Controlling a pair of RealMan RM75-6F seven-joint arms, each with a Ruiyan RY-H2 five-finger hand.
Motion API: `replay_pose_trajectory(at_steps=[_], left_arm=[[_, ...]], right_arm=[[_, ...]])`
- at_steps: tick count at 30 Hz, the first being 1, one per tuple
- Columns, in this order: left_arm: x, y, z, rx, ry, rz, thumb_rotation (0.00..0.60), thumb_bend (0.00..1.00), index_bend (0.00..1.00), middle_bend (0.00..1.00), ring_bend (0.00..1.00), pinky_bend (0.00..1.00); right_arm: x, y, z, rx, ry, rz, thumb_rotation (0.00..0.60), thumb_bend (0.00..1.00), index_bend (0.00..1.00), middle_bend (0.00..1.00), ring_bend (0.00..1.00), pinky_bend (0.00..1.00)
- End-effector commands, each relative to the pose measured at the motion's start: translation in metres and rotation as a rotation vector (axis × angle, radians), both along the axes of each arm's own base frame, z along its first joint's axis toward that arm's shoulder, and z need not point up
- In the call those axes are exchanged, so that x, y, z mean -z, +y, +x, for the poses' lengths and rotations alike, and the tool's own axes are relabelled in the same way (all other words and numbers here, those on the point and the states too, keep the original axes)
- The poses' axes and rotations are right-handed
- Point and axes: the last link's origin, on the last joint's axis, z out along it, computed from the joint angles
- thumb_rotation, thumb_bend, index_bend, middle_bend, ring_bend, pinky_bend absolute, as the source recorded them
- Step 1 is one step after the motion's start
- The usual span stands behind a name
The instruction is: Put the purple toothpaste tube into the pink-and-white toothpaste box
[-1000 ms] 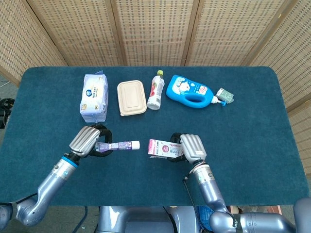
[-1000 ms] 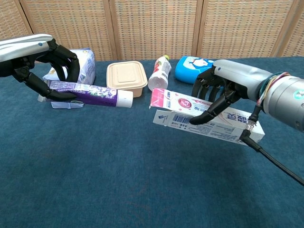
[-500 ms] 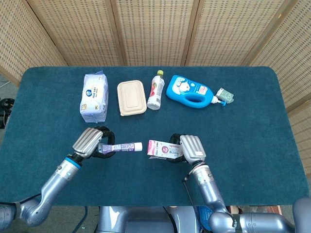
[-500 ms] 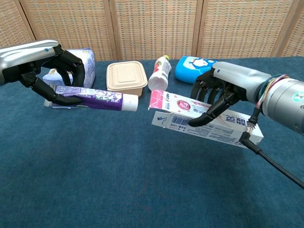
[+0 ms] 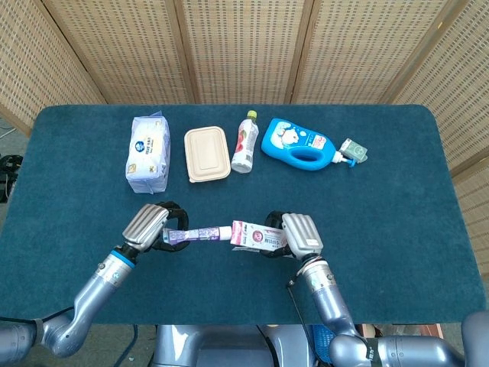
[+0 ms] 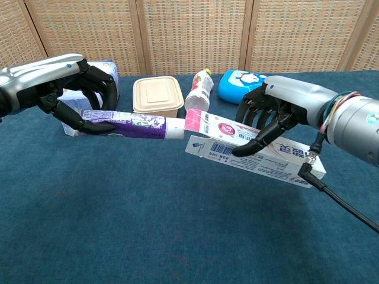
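My left hand (image 5: 147,225) (image 6: 65,89) grips the purple toothpaste tube (image 5: 197,234) (image 6: 127,123) by its flat end, holding it level above the table. Its white cap (image 6: 175,128) points right and meets the open end of the pink-and-white toothpaste box (image 5: 256,235) (image 6: 249,155). My right hand (image 5: 301,233) (image 6: 278,109) holds that box from above, tilted slightly, with its open flap (image 6: 198,146) facing the tube.
Along the far side of the blue table (image 5: 397,199) lie a wet-wipes pack (image 5: 147,153), a beige lidded container (image 5: 207,154), a small drink bottle (image 5: 244,141) and a blue detergent bottle (image 5: 302,144). A cable (image 6: 343,204) trails from my right wrist.
My left hand has carried the tube rightward until its cap reaches the box's open end. My right hand has shifted the box slightly left and tilted it a little.
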Motion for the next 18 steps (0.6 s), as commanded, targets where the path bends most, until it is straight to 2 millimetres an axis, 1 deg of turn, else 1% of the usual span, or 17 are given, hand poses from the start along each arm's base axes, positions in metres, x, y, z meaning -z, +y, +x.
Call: replay_pose_trajectory(at_steps=[1, 7, 18], left_arm=[[0.001, 0.000, 0.001, -0.001, -0.015, -0.003, 0.600, 0.42, 0.83, 0.62, 0.36, 0.39], [0.004, -0.001, 0.003, 0.002, -0.030, -0.014, 0.600, 0.42, 0.83, 0.62, 0.36, 0.39], [0.015, -0.005, 0.006, 0.003, -0.064, -0.040, 0.600, 0.42, 0.83, 0.62, 0.36, 0.39]], right_arm=[[0.000, 0.000, 0.000, 0.002, -0.005, 0.003, 0.600, 0.00, 0.62, 0.52, 0.46, 0.47], [0.001, 0.001, 0.001, 0.008, -0.022, 0.017, 0.600, 0.00, 0.62, 0.52, 0.46, 0.47], [0.001, 0.003, 0.003, 0.028, -0.063, 0.042, 0.600, 0.00, 0.62, 0.52, 0.46, 0.48]])
